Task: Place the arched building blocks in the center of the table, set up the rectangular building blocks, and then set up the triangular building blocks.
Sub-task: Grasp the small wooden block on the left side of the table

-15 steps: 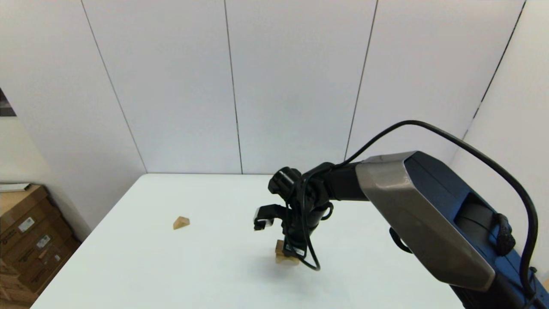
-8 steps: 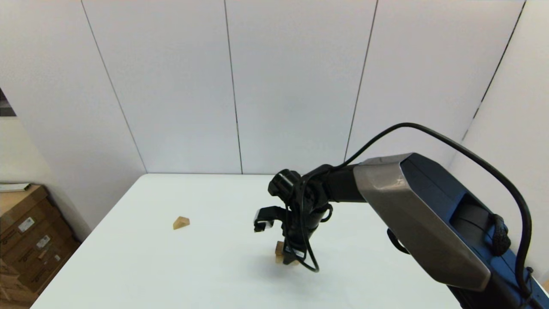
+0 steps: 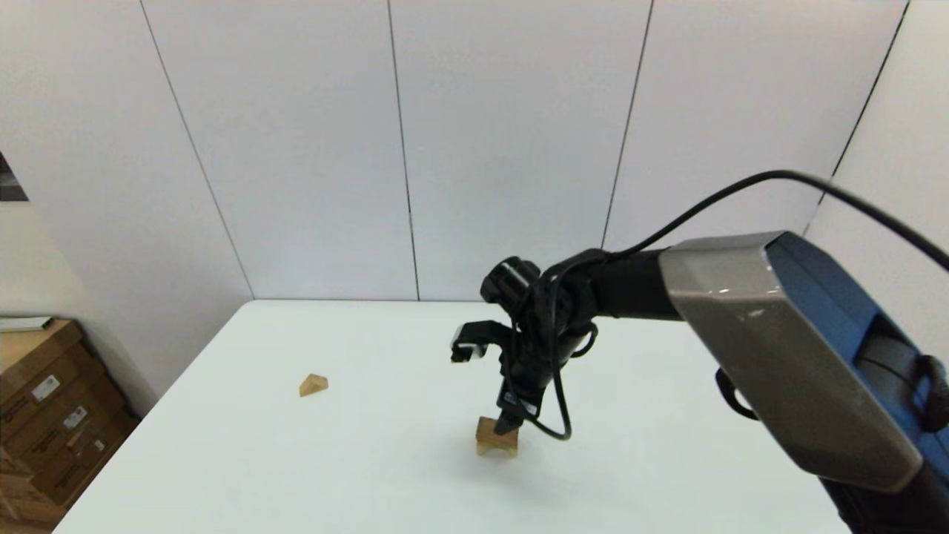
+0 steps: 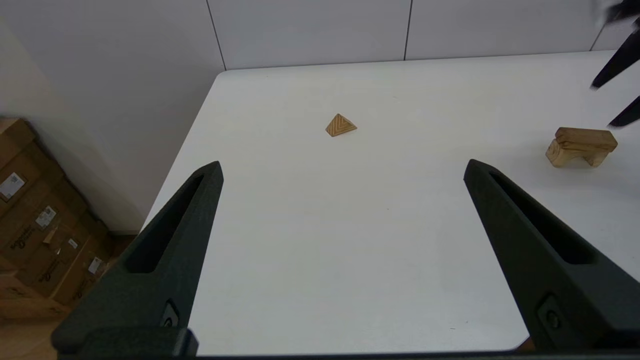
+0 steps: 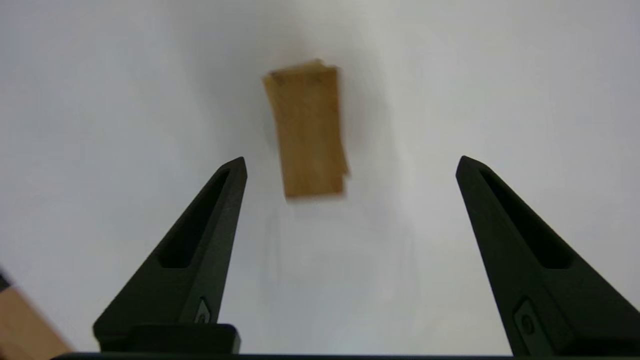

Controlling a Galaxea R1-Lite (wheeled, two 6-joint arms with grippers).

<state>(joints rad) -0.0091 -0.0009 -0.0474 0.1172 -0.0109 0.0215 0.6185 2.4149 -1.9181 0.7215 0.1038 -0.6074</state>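
Near the middle of the table (image 3: 356,475) the arched block (image 3: 496,444) stands on its two legs, and the rectangular block (image 3: 497,427) lies flat on top of it. The left wrist view shows the same stack: arched block (image 4: 573,153), rectangular block (image 4: 586,138). My right gripper (image 3: 510,423) hangs open just above the stack, touching nothing. From the right wrist the rectangular block (image 5: 307,135) lies below and between the spread fingers of my right gripper (image 5: 350,165). The triangular block (image 3: 313,385) (image 4: 341,125) lies alone at the far left. My left gripper (image 4: 342,167) is open and empty over the table's near left.
Cardboard boxes (image 3: 52,415) (image 4: 40,235) are stacked on the floor past the table's left edge. A white panelled wall (image 3: 474,148) closes off the far edge. The right arm's grey and blue casing (image 3: 786,356) fills the right side of the head view.
My right gripper has risen off the stacked blocks and shifted slightly right and back; the stack stays in place. The triangular block has not moved.
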